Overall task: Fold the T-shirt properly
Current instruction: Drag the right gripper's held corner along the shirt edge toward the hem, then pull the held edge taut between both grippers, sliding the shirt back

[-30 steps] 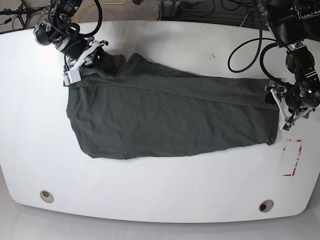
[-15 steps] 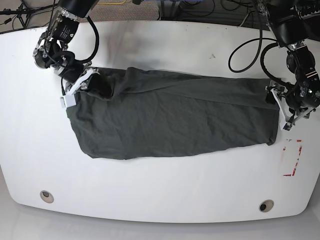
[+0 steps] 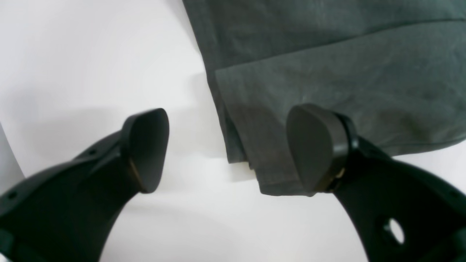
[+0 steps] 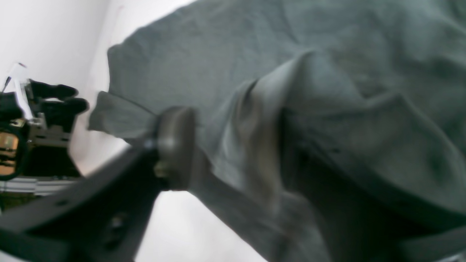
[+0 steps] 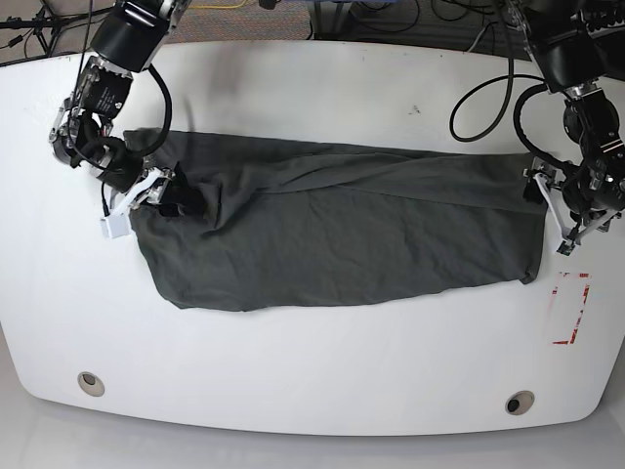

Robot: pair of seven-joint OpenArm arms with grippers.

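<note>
The dark grey T-shirt (image 5: 342, 230) lies stretched across the white table (image 5: 322, 371), with its far edge doubled over in a long fold. My right gripper (image 5: 146, 195) is at the shirt's left end in the base view, open around a bunched fold of the T-shirt (image 4: 327, 91). In the right wrist view both fingers show, with cloth between them. My left gripper (image 5: 549, 210) is open at the shirt's other end. In the left wrist view a layered corner of the T-shirt (image 3: 327, 72) lies flat between the left gripper's (image 3: 229, 153) fingers, ungripped.
A red-marked rectangle (image 5: 571, 308) is on the table just in front of the left arm. Two round inserts (image 5: 91, 383) (image 5: 520, 402) sit near the front edge. Cables (image 5: 479, 98) trail across the back right of the table.
My right gripper has moved toward the table's front and slightly outward, pulling the shirt's far left edge down over the body. The left gripper has barely moved.
</note>
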